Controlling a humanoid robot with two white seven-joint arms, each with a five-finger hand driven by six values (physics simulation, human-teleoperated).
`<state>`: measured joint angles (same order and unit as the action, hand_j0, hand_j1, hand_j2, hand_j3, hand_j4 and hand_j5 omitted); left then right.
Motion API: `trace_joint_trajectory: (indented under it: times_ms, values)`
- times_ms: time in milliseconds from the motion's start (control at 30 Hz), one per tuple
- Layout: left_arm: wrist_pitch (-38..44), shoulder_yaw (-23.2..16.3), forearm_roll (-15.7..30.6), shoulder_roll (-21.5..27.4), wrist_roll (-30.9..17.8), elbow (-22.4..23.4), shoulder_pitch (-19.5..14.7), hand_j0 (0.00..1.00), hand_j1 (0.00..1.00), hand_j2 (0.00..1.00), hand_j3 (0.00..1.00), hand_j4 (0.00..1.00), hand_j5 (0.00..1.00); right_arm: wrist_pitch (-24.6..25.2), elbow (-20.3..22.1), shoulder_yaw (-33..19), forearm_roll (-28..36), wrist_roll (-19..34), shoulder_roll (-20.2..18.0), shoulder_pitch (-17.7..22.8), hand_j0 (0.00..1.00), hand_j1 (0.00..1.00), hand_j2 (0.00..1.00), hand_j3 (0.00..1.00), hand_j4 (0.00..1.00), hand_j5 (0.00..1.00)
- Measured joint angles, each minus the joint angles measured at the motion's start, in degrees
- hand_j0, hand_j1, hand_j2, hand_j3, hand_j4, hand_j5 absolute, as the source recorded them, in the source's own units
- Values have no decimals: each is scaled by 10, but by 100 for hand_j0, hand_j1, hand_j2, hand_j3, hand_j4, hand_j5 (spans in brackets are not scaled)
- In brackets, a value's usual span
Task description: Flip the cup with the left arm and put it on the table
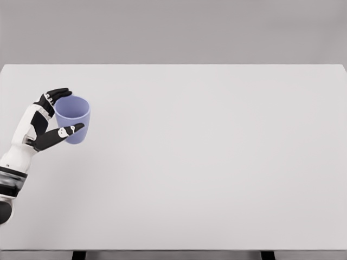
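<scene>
the left arm (pixel 16 157) enters at the lower left edge and reaches up and to the right over the table (pixel 217 162). the right arm is not in view.

the left hand (pixel 47 122) sits at the end of that arm, at the left side of the table. its thumb (pixel 68 131) lies across the near side of the cup wall, and the other fingers (pixel 57 94) curl around the far side at the rim. the fingers are clamped on the cup from both sides.

the cup (pixel 73 119) is light purple and stands mouth up, with the open rim facing the camera and the narrower base at the bottom. it is at the left part of the table, well apart from the centre. whether the base touches the tabletop or hangs just above it cannot be told from this view.

task status, as a judgement: the flip appears complete, since the mouth is up. what remains is to confirm the cup rests on the table, spread the fingers, and draw the hand clear without tipping the cup.

beyond the cup, the far part of the table runs to a plain grey wall (pixel 173 30).
</scene>
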<state>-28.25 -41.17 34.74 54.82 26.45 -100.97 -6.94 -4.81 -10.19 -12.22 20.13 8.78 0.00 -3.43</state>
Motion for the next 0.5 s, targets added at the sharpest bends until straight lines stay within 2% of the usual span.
trace_joint_trajectory:
  times_ms: [500]
  values:
    - [0, 0, 0, 1, 0, 0, -1, 89, 89, 89, 89, 89, 89, 0, 0, 0, 0, 0, 0, 0, 100, 100, 100, 100, 100, 100]
